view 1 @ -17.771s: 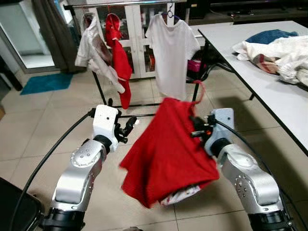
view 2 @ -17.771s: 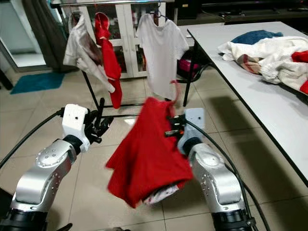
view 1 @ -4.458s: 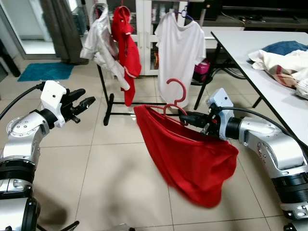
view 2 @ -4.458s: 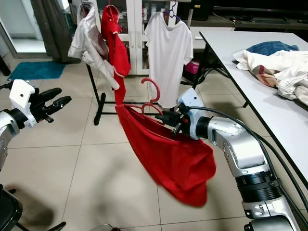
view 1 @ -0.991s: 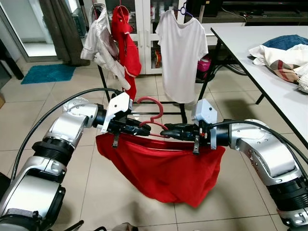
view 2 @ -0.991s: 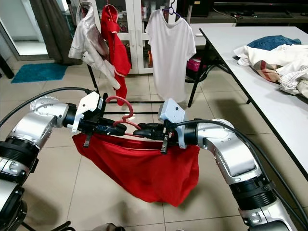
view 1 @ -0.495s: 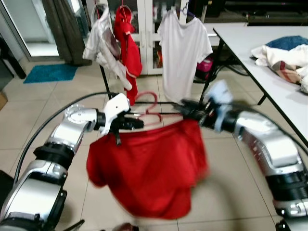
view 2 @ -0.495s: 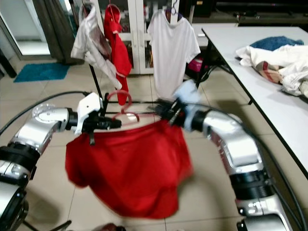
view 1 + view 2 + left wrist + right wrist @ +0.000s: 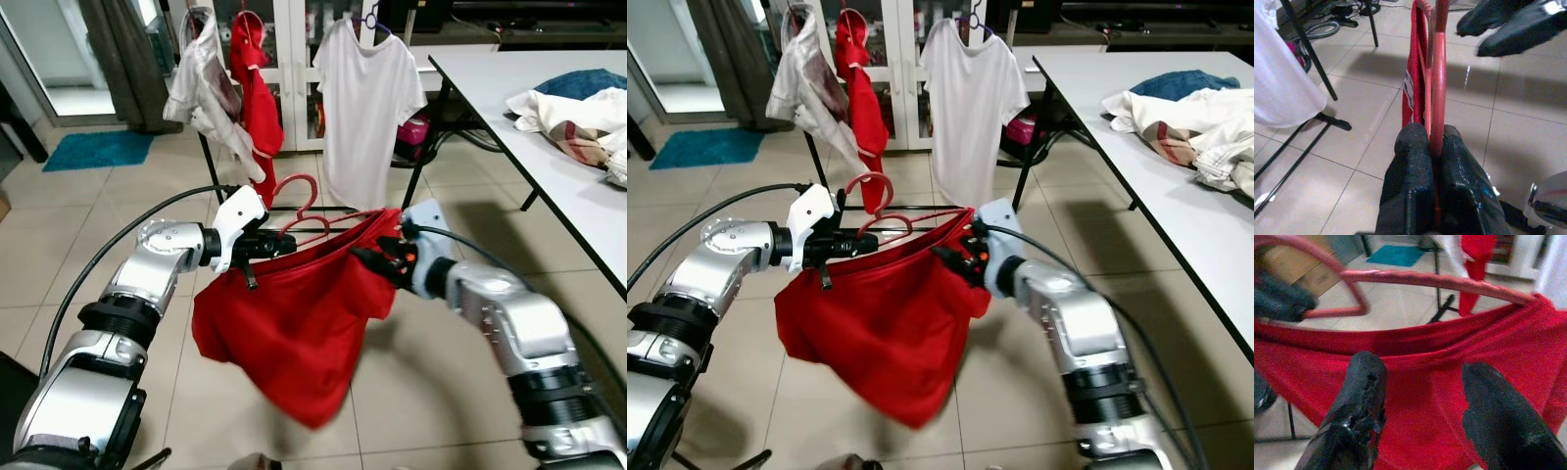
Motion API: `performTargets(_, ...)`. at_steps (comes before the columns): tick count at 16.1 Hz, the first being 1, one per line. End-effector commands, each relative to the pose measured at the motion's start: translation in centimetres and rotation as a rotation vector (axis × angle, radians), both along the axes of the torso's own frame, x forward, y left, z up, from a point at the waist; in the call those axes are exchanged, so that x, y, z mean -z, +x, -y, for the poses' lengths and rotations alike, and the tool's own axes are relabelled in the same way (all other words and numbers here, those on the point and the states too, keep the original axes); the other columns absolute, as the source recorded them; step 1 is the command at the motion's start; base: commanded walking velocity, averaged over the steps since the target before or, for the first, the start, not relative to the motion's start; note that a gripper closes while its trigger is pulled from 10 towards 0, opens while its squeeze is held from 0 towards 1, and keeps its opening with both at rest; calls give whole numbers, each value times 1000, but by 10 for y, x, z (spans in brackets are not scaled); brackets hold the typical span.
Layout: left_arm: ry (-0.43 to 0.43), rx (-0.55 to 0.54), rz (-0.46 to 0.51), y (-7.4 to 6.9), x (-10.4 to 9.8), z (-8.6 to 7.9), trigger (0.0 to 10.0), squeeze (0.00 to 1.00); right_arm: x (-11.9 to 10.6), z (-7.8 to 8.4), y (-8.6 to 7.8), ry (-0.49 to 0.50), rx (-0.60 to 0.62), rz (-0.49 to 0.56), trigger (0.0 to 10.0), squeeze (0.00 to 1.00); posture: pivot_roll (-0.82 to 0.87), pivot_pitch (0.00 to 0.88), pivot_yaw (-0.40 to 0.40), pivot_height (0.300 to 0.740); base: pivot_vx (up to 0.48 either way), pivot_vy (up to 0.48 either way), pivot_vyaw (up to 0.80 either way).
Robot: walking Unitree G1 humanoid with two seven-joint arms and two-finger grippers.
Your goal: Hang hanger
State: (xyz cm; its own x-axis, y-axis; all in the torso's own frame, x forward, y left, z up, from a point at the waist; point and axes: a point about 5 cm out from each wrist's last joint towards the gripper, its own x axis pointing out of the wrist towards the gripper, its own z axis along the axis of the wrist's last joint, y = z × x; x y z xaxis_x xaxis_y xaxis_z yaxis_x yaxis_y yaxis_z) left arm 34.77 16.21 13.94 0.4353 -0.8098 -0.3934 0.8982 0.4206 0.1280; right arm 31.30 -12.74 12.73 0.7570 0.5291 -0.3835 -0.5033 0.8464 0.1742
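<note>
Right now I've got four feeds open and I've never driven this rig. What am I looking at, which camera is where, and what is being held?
This is a walking humanoid with two silver arms, each ending in a black two-fingered pincer. The two wide pictures come from its head, looking forward and down; the two close ones sit on the wrists, looking along the fingers. The left pincer is shut on a red hanger that carries a red garment. The right pincer is open, beside the garment's right edge and holding nothing. Ahead stands a clothes rack with a whitish garment, a red one and a white T-shirt. To the right, a white table holds a pile of laundry.
</note>
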Motion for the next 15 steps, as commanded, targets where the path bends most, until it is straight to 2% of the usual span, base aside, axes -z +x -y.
performTargets(1, -25, -2, 29, 1, -8, 1, 0, 0, 1, 8, 6, 0, 96, -28, 10000, 0, -143, 0, 78, 740, 0, 0, 0)
performTargets(4, -31, 11, 24, 0, -8, 3, 0, 0, 3, 2, 12, 125, 168, -81, 10000, 0, -137, 0, 73, 740, 0, 0, 0)
performTargets(7, -40, 29, 15, -3, -9, 4, 0, 0, 7, 1, 16, 129, 226, -111, 10000, 0, -132, 0, 69, 740, 0, 0, 0)
performTargets(13, -41, 82, -8, -10, -12, 4, 0, 0, 9, 1, 26, 113, 263, -115, 10000, 0, -122, 0, 68, 740, 0, 0, 0)
performTargets(14, -37, 74, -4, -9, -12, 3, 0, 0, 10, 3, 26, 108, 274, -118, 8471, 0, -119, 0, 66, 740, 0, 0, 0)
performTargets(15, -36, 68, -3, -9, -13, 2, 0, 0, 12, 4, 26, 108, 278, -123, 3961, 0, -117, 0, 66, 740, 0, 0, 0)
